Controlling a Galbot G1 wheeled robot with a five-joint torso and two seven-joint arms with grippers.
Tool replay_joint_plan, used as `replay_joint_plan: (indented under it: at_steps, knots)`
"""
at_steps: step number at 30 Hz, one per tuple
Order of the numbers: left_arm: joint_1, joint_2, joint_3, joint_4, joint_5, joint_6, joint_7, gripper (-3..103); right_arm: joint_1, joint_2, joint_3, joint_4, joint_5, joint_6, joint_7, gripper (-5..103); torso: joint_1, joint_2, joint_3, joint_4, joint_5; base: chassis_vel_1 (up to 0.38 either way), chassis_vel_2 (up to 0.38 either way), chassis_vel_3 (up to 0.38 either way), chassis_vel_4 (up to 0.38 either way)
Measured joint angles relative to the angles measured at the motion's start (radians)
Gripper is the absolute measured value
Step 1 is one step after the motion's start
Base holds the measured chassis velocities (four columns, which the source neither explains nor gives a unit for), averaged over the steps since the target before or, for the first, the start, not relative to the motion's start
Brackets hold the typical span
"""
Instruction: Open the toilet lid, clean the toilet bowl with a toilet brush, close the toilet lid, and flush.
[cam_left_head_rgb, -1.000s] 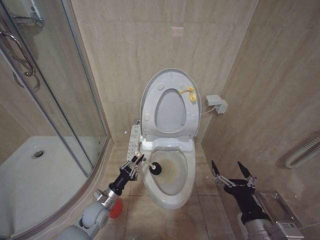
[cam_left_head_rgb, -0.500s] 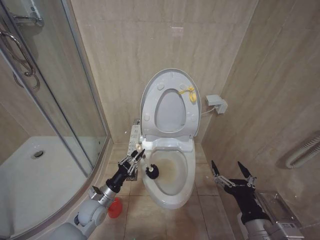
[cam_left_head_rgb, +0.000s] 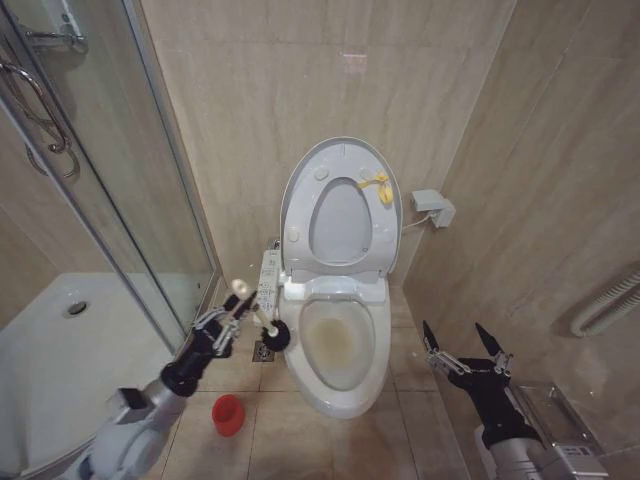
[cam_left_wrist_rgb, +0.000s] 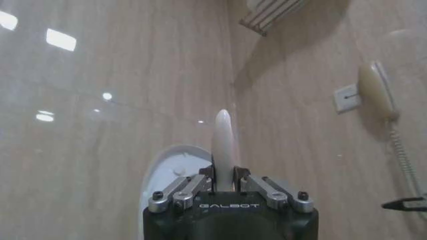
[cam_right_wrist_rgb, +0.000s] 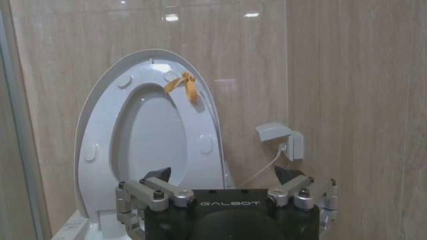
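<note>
- The left gripper (cam_left_head_rgb: 232, 318), at the lower left of the head view, is clenched on the thin white handle of the toilet brush (cam_left_head_rgb: 258, 322); in the left wrist view its fingers (cam_left_wrist_rgb: 200, 181) pinch the pale stick, which rises straight up between them.
- The brush is tilted: the handle's rounded end points to the upper left, and the dark bristle head sits at the lower right, just outside the left rim of the toilet bowl (cam_left_head_rgb: 337, 385), over the floor tiles beside the white side control panel (cam_left_head_rgb: 269, 277).
- On the floor under the left arm stands a small red holder (cam_left_head_rgb: 228, 414), well apart from the brush head.
- The toilet bowl occupies the lower centre of the head view, its inside stained brownish.
- The toilet lid (cam_left_head_rgb: 341, 153) stands upright against the back wall at the centre of the frame, the ring seat (cam_left_head_rgb: 339, 262) raised against it, with a yellow loop tag (cam_left_head_rgb: 377, 185) near its upper right edge.
- The right gripper (cam_left_head_rgb: 463, 347), at the lower right of the head view, is spread wide and holds nothing; in the right wrist view its two dark fingertips (cam_right_wrist_rgb: 160, 175) stand far apart, facing the raised lid.
- A glass shower enclosure (cam_left_head_rgb: 110, 190) fills the left side.
</note>
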Motion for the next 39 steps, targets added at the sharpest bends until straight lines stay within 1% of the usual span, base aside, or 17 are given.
replay_joint_plan:
  at_steps: [1, 2, 5, 6, 9, 11, 14, 19, 23, 24, 27, 28, 33, 34, 36, 37, 39]
  knots:
    - [0.039, -0.011, -0.045, -0.018, -0.001, 0.0, -0.004, 19, 0.0, 0.0, 0.0, 0.0, 0.0, 0.0, 0.0, 100, 0.0, 0.0, 0.0, -0.0001, 0.0, 0.0, 0.0, 0.0, 0.0]
    - [0.039, -0.011, -0.045, -0.018, -0.001, 0.0, -0.004, 19, 0.0, 0.0, 0.0, 0.0, 0.0, 0.0, 0.0, 100, 0.0, 0.0, 0.0, -0.0001, 0.0, 0.0, 0.0, 0.0, 0.0]
    - [0.141, -0.064, -0.15, -0.053, -0.005, 0.003, -0.014, 19, 0.0, 0.0, 0.0, 0.0, 0.0, 0.0, 0.0, 100, 0.0, 0.0, 0.0, 0.0, -0.0001, 0.0, 0.0, 0.0, 0.0]
    - [0.141, -0.064, -0.15, -0.053, -0.005, 0.003, -0.014, 19, 0.0, 0.0, 0.0, 0.0, 0.0, 0.0, 0.0, 100, 0.0, 0.0, 0.0, 0.0, -0.0001, 0.0, 0.0, 0.0, 0.0]
    - [0.224, -0.152, -0.229, -0.061, 0.013, 0.005, -0.034, 19, 0.0, 0.0, 0.0, 0.0, 0.0, 0.0, 0.0, 100, 0.0, 0.0, 0.0, 0.0001, 0.0, 0.0, 0.0, 0.0, 0.0]
    - [0.238, -0.174, -0.242, -0.06, 0.023, 0.005, -0.041, 19, 0.0, 0.0, 0.0, 0.0, 0.0, 0.0, 0.0, 100, 0.0, 0.0, 0.0, 0.0002, -0.0002, 0.0, 0.0, 0.0, 0.0]
    - [0.261, -0.252, -0.263, -0.027, 0.053, -0.013, -0.061, 19, 0.0, 0.0, 0.0, 0.0, 0.0, 0.0, 0.0, 100, 0.0, 0.0, 0.0, 0.0, -0.0001, 0.0, 0.0, 0.0, 0.0]
    - [0.247, -0.297, -0.266, 0.022, 0.055, -0.03, -0.061, 19, 0.0, 0.0, 0.0, 0.0, 0.0, 0.0, 0.0, 100, 0.0, 0.0, 0.0, -0.0003, 0.0, 0.0, 0.0, 0.0, 0.0]
    - [0.208, -0.334, -0.275, 0.126, 0.044, -0.055, -0.037, 19, 0.0, 0.0, 0.0, 0.0, 0.0, 0.0, 0.0, 100, 0.0, 0.0, 0.0, -0.0003, 0.0, 0.0, 0.0, 0.0, 0.0]
    - [0.208, -0.334, -0.275, 0.126, 0.044, -0.055, -0.037, 19, 0.0, 0.0, 0.0, 0.0, 0.0, 0.0, 0.0, 100, 0.0, 0.0, 0.0, -0.0003, 0.0, 0.0, 0.0, 0.0, 0.0]
    - [0.157, -0.354, -0.272, 0.252, -0.006, -0.078, -0.007, 19, 0.0, 0.0, 0.0, 0.0, 0.0, 0.0, 0.0, 100, 0.0, 0.0, 0.0, 0.0, -0.0001, 0.0, 0.0, 0.0, 0.0]
    - [0.157, -0.354, -0.272, 0.252, -0.006, -0.078, -0.007, 19, 0.0, 0.0, 0.0, 0.0, 0.0, 0.0, 0.0, 100, 0.0, 0.0, 0.0, 0.0, -0.0001, 0.0, 0.0, 0.0, 0.0]
    - [0.066, -0.352, -0.244, 0.464, -0.065, -0.13, 0.064, 19, 0.0, 0.0, 0.0, 0.0, 0.0, 0.0, 0.0, 100, 0.0, 0.0, 0.0, -0.0001, -0.0001, 0.0, 0.0, 0.0, 0.0]
    - [0.066, -0.352, -0.244, 0.464, -0.065, -0.13, 0.064, 19, 0.0, 0.0, 0.0, 0.0, 0.0, 0.0, 0.0, 100, 0.0, 0.0, 0.0, -0.0001, -0.0001, 0.0, 0.0, 0.0, 0.0]
    - [0.026, -0.343, -0.222, 0.565, -0.084, -0.16, 0.101, 19, 0.0, 0.0, 0.0, 0.0, 0.0, 0.0, 0.0, 100, 0.0, 0.0, 0.0, -0.0001, -0.0002, 0.0, 0.0, 0.0, 0.0]
    - [0.026, -0.343, -0.222, 0.565, -0.084, -0.16, 0.101, 19, 0.0, 0.0, 0.0, 0.0, 0.0, 0.0, 0.0, 100, 0.0, 0.0, 0.0, -0.0001, -0.0002, 0.0, 0.0, 0.0, 0.0]
    - [0.002, -0.338, -0.198, 0.632, -0.102, -0.172, 0.109, 19, 0.0, 0.0, 0.0, 0.0, 0.0, 0.0, 0.0, 100, 0.0, 0.0, 0.0, -0.0001, -0.0001, 0.0, 0.0, 0.0, 0.0]
